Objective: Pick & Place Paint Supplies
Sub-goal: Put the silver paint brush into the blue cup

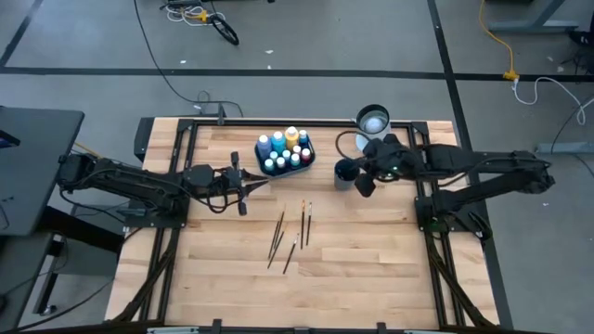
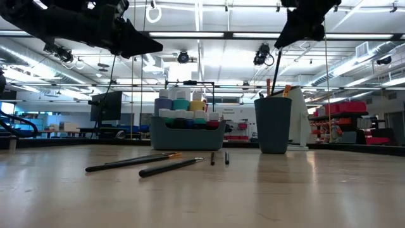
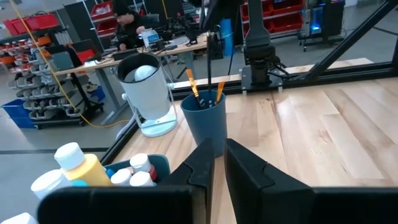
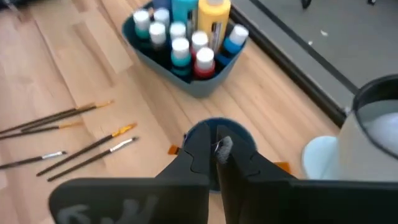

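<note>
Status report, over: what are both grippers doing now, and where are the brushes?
Right gripper shut on a brush above the cup. Left gripper beside the tray, holding nothing. Loose brushes on the table. Nothing in the way.

You see five brushes (image 1: 290, 234) loose on table, about ten bottles (image 1: 284, 149) in one tray (image 4: 200, 84), one cup (image 2: 273, 124).

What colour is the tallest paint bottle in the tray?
The tallest paint bottle is yellow, standing in the teal tray. The right wrist view shows it best.
</note>
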You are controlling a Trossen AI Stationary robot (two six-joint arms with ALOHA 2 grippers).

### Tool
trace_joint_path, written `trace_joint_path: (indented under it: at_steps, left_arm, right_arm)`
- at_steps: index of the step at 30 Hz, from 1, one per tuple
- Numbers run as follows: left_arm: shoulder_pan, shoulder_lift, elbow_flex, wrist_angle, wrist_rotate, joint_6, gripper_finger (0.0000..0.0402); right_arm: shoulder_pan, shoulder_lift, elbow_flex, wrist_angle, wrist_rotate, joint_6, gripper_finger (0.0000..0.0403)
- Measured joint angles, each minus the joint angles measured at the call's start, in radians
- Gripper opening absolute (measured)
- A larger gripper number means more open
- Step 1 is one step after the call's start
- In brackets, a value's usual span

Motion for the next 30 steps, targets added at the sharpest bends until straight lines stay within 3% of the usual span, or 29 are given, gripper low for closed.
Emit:
trace_joint_path:
  at_steps: [11, 16, 23, 30]
  left_arm:
    - [0.000, 0.000, 0.000, -0.013, 0.000, -0.036, 0.0043]
    - [0.000, 0.000, 0.000, -0.033, 0.000, -0.038, 0.0043]
    - [0.000, 0.000, 0.000, -0.037, 0.000, -0.038, 0.0043]
    - [0.000, 0.000, 0.000, -0.035, 0.000, -0.038, 0.0043]
  right_arm:
    - [-0.013, 0.180, -0.053, 0.034, -0.054, 0.009, 0.0012]
    - [-0.013, 0.233, -0.056, 0.046, -0.054, 0.006, 0.0034]
    - [-0.013, 0.251, -0.056, 0.083, -0.047, -0.054, 0.0082]
    - [-0.013, 0.204, -0.056, 0.205, 0.050, -0.178, 0.0105]
